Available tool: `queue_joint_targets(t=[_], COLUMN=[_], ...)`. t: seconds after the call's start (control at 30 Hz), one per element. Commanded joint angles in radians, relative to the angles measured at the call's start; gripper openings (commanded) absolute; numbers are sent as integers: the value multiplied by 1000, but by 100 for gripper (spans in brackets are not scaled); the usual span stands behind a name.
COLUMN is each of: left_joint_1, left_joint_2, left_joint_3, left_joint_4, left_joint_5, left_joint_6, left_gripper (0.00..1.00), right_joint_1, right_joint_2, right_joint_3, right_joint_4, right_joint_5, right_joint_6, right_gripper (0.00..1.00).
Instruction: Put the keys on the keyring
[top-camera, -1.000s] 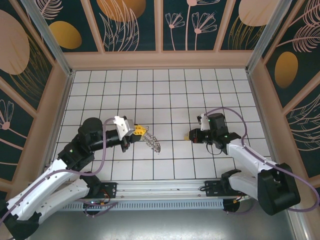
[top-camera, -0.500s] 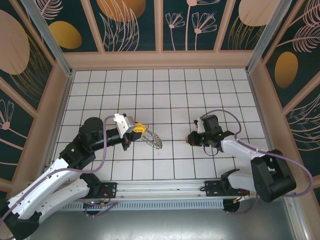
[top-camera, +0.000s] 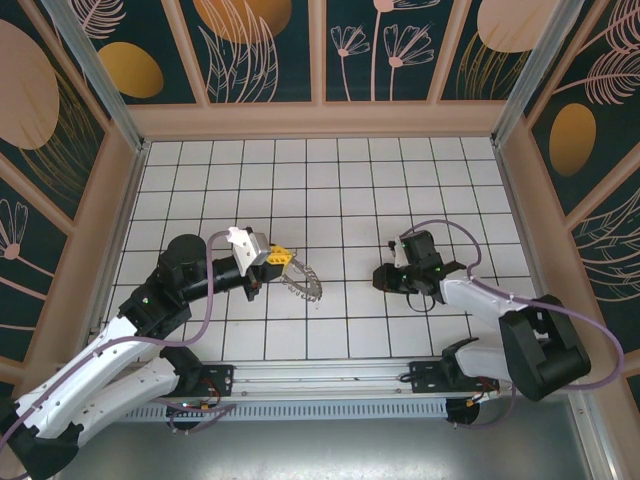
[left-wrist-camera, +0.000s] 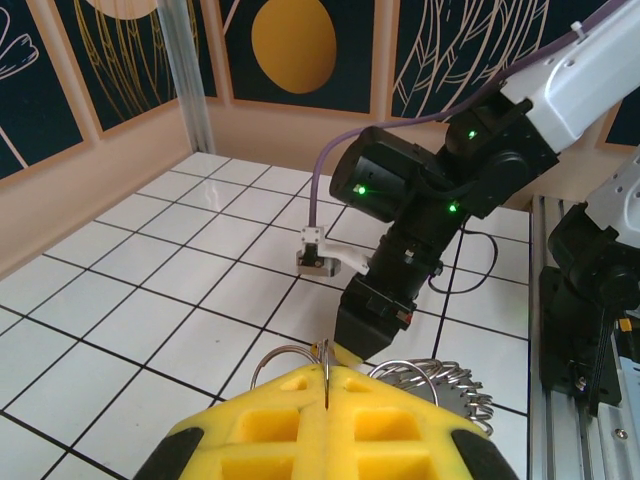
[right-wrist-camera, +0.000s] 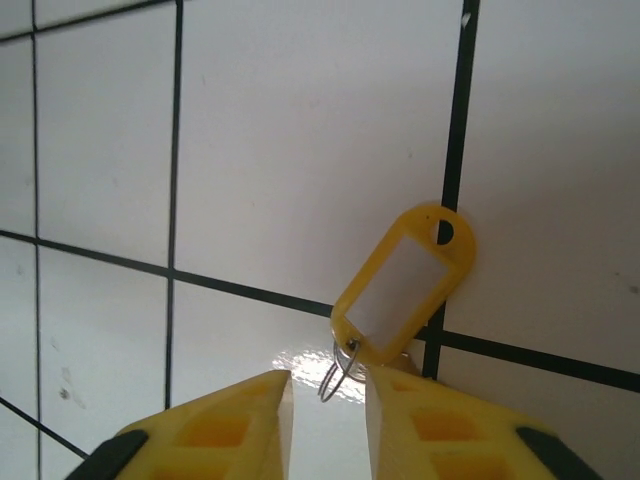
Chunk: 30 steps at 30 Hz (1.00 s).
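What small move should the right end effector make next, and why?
Probably ease forward and close on the yellow key tag. The right end effector stands slightly open, the tag's small wire ring sits at the gap between its fingertips, and the tag lies flat on the tile. The left end effector is shut on the keyring.

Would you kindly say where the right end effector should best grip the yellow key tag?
Likely across the long edges of the yellow key tag, coming straight down: it lies flat on the tile, so only its thin sides offer purchase.
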Motion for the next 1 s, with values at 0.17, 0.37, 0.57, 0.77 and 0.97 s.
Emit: queue_joint_targets(t=[0.17,0.37,0.57,0.77,0.97], left_joint_1=[-2,-2,-2,-2,-3], left_joint_2=[-7,-22,-28,-28,-32], left_joint_3=[5,4,7,9,7], left_joint_4=[67,57,43,42,39], left_joint_5=[9,2,-3,-5,-4], left_joint_6=[-25,-24,-16,-15,-15], left_gripper=[0,0,0,0,0], right_joint_1=[11,11,18,34,35], right_joint_2=[-87,-21,72,107,108], right_joint_3=[-3,22,42,58,76], right_joint_4=[-33,-8,28,29,22], right_joint_5=[115,109,77,52,52], right_joint_6=[32,5,-18,-37,-34], right_gripper=[28,27,22,21,23])
